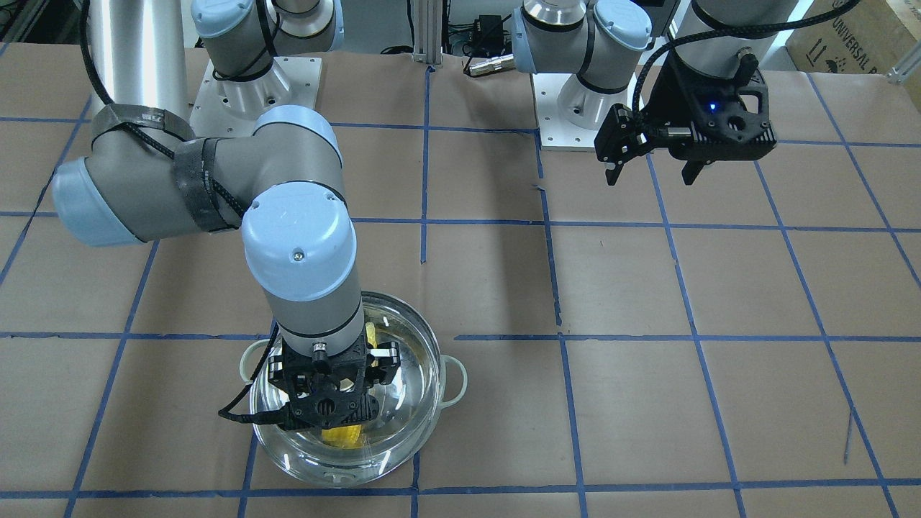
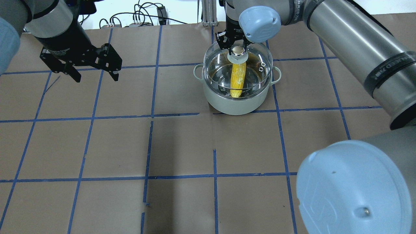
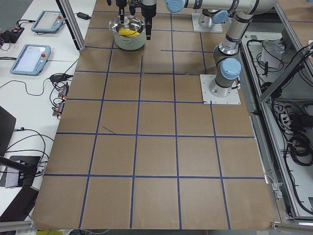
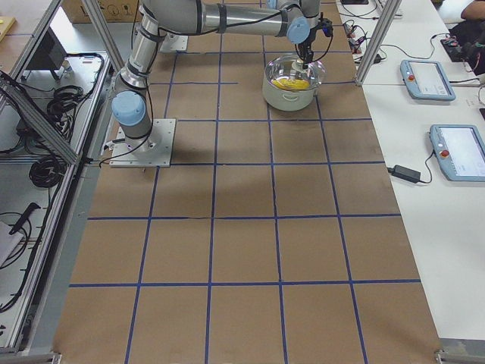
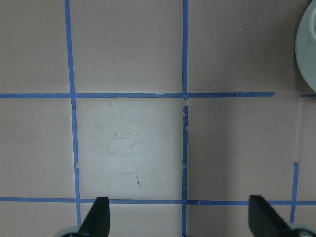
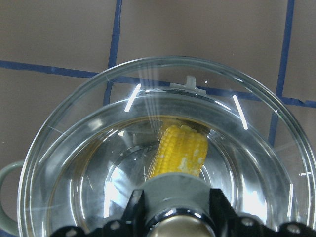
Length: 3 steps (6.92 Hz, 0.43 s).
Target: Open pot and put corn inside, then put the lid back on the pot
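Observation:
The mint-white pot point(image 2: 234, 104) stands at the far middle of the table. The yellow corn point(image 2: 238, 79) lies inside it, also seen through the glass in the right wrist view point(image 6: 180, 153). My right gripper point(image 2: 238, 50) is shut on the beige knob of the clear glass lid point(image 2: 214, 65). It holds the lid over the pot's mouth, a little offset from the rim. I cannot tell whether lid and rim touch. My left gripper point(image 2: 96, 78) is open and empty above bare table at the far left, well apart from the pot.
Brown paper with a blue tape grid covers the table point(image 2: 182, 146). The pot's edge point(image 5: 308, 44) shows at the top right of the left wrist view. The right arm's elbow point(image 2: 354, 185) fills the overhead view's lower right. Arm bases point(image 1: 575, 115) stand at the robot's side.

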Each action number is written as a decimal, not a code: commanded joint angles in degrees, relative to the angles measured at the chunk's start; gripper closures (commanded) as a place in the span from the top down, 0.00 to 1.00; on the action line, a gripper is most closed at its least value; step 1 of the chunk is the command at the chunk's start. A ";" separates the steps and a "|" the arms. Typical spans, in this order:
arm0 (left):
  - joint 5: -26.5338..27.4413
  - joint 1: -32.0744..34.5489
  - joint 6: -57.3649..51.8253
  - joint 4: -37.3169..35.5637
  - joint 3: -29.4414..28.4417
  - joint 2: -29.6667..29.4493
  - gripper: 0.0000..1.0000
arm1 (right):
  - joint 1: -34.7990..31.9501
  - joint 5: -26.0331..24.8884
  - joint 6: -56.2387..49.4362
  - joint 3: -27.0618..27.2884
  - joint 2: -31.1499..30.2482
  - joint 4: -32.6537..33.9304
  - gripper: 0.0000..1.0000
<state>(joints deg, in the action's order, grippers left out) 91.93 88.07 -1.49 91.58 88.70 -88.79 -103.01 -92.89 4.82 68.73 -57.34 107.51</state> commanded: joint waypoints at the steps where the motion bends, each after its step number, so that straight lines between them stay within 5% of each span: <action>1: 0.00 0.00 0.00 0.00 -0.01 0.02 1.00 | -0.09 -0.01 -0.07 0.44 -0.31 -0.19 0.05; 3: 0.00 0.00 0.00 0.00 -0.01 -0.06 1.00 | -0.35 -0.01 0.01 0.62 -0.66 -0.54 0.05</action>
<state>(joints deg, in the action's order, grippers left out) 91.89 88.07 -1.49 91.58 88.72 -88.78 -103.19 -92.90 4.77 69.21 -57.79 107.17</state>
